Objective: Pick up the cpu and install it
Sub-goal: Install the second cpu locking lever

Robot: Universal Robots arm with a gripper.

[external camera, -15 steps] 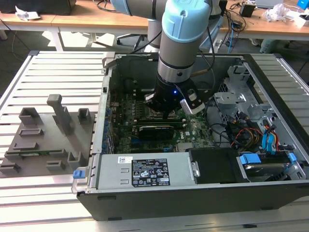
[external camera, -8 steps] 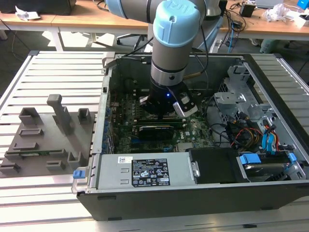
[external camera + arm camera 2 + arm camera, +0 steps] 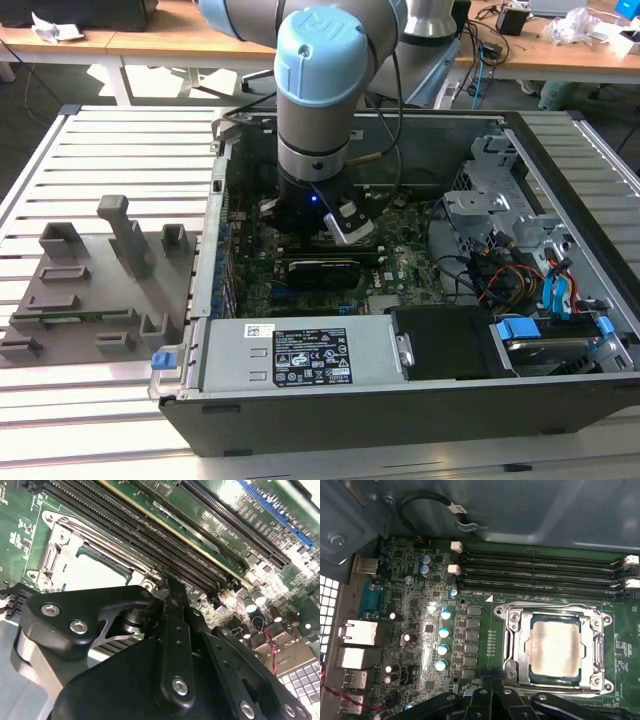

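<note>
Setting: wooden benches point(image 3: 150, 45) run along the far side; nearer, a slatted metal table point(image 3: 110, 150) carries an open computer case point(image 3: 400, 400) and, on the exterior view's left, a grey plastic fixture point(image 3: 95, 285).
Arm: its blue-capped joint point(image 3: 322, 55) stands over the middle of the case, reaching straight down to the motherboard point(image 3: 400, 270).
Gripper: the black gripper point(image 3: 170, 587) hangs just above the board in the second wrist view, its fingers point(image 3: 172, 610) pressed together at the tip — nothing is visible between them. Its linkage bars also edge into the first wrist view point(image 3: 492, 700).
Cpu: the cpu point(image 3: 555, 647) lies flat in the socket, silver top up, in the first wrist view; the second wrist view shows its pale top point(image 3: 90, 575) just beside the fingertips.
Socket frame: a metal frame point(image 3: 512, 650) surrounds the chip on all sides — whether it is latched I cannot tell.
Memory slots: long black slots point(image 3: 540, 572) run parallel just past the socket.
Capacitors: a row of blue-topped cans point(image 3: 442, 640) stands beside the socket.
</note>
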